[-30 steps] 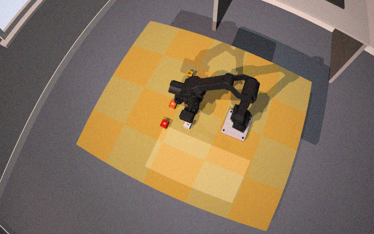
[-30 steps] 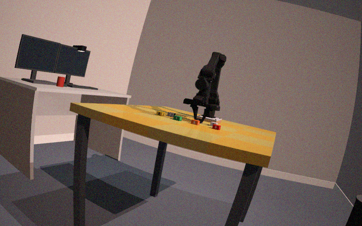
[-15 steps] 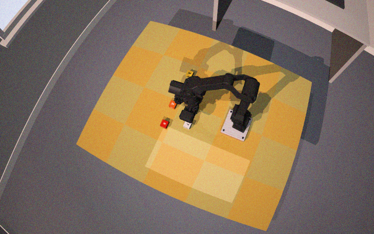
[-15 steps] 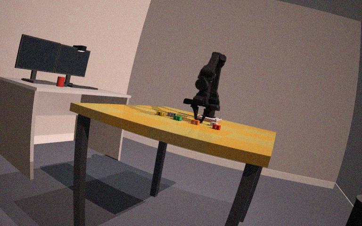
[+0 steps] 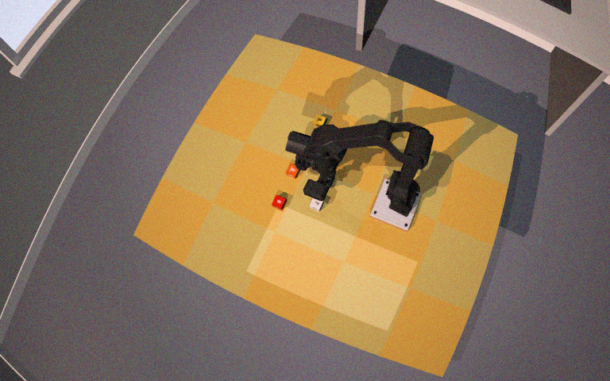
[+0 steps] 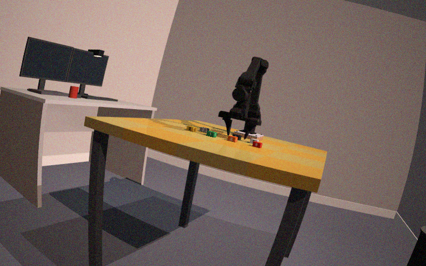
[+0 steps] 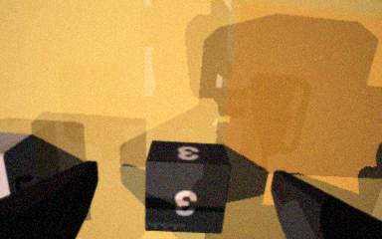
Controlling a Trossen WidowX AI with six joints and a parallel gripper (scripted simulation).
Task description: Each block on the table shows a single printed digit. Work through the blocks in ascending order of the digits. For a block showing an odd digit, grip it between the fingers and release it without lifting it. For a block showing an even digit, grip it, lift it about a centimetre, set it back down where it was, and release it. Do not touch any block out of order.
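wrist view showed the gripper [image 5: 310, 177] [image 6: 237, 136] [image 7: 186, 175] with its fingers spread wide, one on either side of a black block [image 6: 237, 137] [image 7: 187, 196] and touching neither of its sides. the black block sat upright on the desk [image 5: 287, 287] [image 6: 201, 147] [image 7: 75, 65], between the fingers, with a pale 3 printed on its top and another on the side below. at the left edge of that same view, partly behind a finger, stood a white block [image 5: 316, 204] [image 6: 253, 141] [image 7: 4, 171]; from above it lay just beside the gripper's dark body. an orange block [image 5: 292, 171] [image 6: 232, 138] rested near the gripper, and a red block [image 5: 279, 202] [image 6: 257, 144] lay near the white one. farther along were a green block [image 6: 211, 134], a gray block [image 6: 203, 129] and a yellow block [image 5: 320, 120] [image 6: 191, 128], their digits too small to read. the black arm [image 5: 364, 136] [image 6: 255, 81] reached over from its pale base plate [image 5: 380, 214] [image 6: 259, 136]. well apart, a red cup [image 6: 74, 92] stood on a white table [image 6: 94, 105] before two dark monitors [image 6: 46, 59] [image 6: 87, 67].
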